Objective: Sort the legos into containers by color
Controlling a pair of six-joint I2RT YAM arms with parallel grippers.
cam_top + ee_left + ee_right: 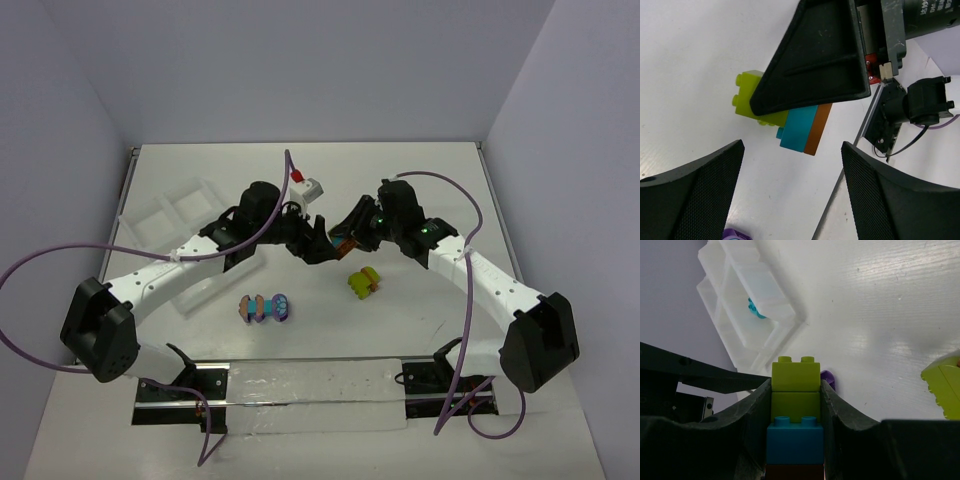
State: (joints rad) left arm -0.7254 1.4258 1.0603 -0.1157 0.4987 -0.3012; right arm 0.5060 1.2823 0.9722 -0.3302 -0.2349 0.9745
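R pincer (795, 388) clamps the lime-turquoise-brown lego stack (798, 130); L pincer (792, 172) open, empty, nearby. We judge it light, stiff, slick: we'd pinch the protruding lime end's (747, 95) flat sides.

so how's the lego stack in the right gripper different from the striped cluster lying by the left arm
The held stack is clamped in the right gripper; the striped cluster lies loose on the table, untouched. The held stack shows lime green, turquoise and orange-brown; the striped cluster has purple and no lime green. Both are multicoloured snapped-together bricks, outside the tray.
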